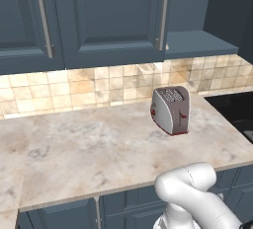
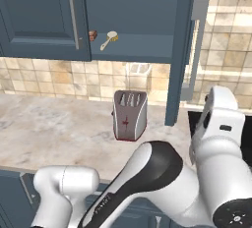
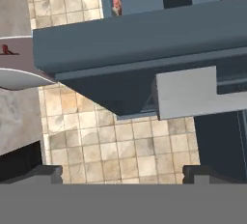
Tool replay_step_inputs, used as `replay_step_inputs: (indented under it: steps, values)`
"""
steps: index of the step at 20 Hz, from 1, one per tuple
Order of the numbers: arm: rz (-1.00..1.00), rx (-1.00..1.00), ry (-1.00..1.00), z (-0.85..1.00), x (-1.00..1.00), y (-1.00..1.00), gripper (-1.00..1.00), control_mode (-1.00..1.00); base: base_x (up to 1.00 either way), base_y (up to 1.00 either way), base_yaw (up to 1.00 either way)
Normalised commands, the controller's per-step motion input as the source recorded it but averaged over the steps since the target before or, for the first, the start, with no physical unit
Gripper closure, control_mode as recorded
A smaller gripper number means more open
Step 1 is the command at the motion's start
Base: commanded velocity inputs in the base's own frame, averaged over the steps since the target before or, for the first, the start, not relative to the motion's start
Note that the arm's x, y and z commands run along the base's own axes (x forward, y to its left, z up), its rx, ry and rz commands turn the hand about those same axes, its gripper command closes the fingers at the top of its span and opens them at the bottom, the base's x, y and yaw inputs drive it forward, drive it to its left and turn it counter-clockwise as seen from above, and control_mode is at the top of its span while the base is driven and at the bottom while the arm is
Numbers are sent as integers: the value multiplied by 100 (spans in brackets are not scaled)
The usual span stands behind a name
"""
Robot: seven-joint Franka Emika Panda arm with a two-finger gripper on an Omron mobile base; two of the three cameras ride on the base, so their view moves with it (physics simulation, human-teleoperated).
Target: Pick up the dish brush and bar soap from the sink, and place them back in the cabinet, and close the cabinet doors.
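Home kitchen, rendered. Beige marble bench (image 1: 99,144) running along a backsplash (image 1: 74,90) of small tan tiles, with dark blue-grey wall cabinets (image 1: 108,16) above, framed-panel doors carrying long silver bar handles (image 1: 44,20). Red-and-silver toaster (image 1: 171,110) standing near the bench's back edge. Black recessed sink (image 1: 236,109) at the bench's right end. Low blue cabinets (image 1: 123,206) under the front edge

The white arm rises from the lower left of the right base view, bends through a dark elbow joint at bottom centre, and climbs to a white wrist at right. In the hand view, the claw (image 3: 123,174) stands spread wide, one dark fingertip (image 3: 46,174) near each bottom corner, holding nothing.
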Motion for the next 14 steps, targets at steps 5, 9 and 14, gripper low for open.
replay_step_inputs:
  steps: [5, 9, 14]
  values:
    - [12, 0, 0, 0, 6, -14, -100, -100, 0, 0, 0]
    - [9, 0, 0, 0, 13, -11, -100, -100, 0, 0, 0]
    - [7, 0, 0, 0, 22, 0, -100, -100, 0, 0, 0]
